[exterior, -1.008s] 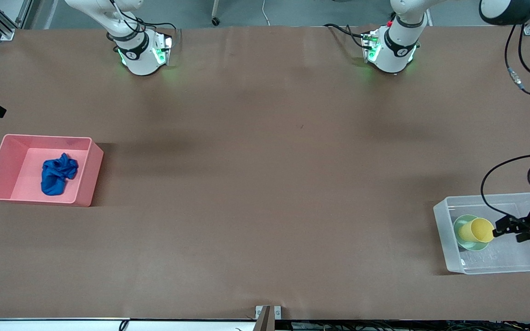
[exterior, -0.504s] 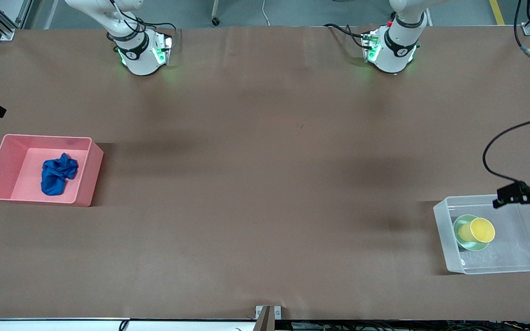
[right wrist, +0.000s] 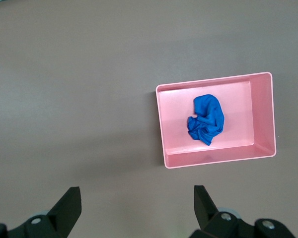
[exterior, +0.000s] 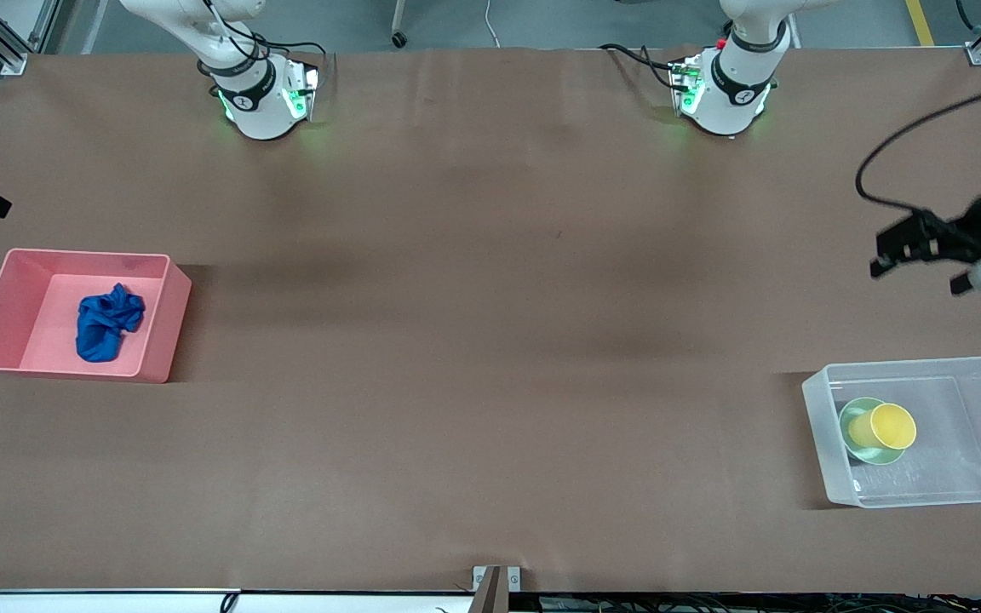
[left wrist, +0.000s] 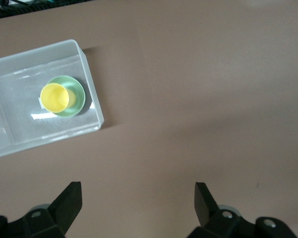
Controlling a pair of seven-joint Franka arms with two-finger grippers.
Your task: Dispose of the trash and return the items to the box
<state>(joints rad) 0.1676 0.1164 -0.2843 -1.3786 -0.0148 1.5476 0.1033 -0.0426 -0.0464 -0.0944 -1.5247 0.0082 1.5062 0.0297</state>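
The yellow cup (exterior: pixel 882 426) sits in the mint-green bowl (exterior: pixel 853 410) inside the clear box (exterior: pixel 816 426) at the left arm's end of the table. They also show in the left wrist view: the cup (left wrist: pixel 54 97), the bowl (left wrist: pixel 77 98) and the box (left wrist: pixel 92 94). My left gripper (exterior: pixel 916 274) (left wrist: pixel 136 203) is open and empty, up in the air over bare table beside the box. The blue cloth wad (exterior: pixel 103 328) lies in the pink bin (exterior: pixel 163 328). My right gripper (right wrist: pixel 136 208) is open and empty, high over bare table beside the bin (right wrist: pixel 164 129) with the cloth (right wrist: pixel 206 119). Its finger tips show at the left edge of the front view.
The brown table (exterior: pixel 490 340) has the two arm bases (exterior: pixel 265 98) (exterior: pixel 725 94) along its edge farthest from the front camera. A black cable (exterior: pixel 891 153) hangs from the left arm above the table.
My left gripper has risen from beside the cup in the box and moved off over bare table toward the bases. The cup stays in the bowl. Bin and cloth are unmoved.
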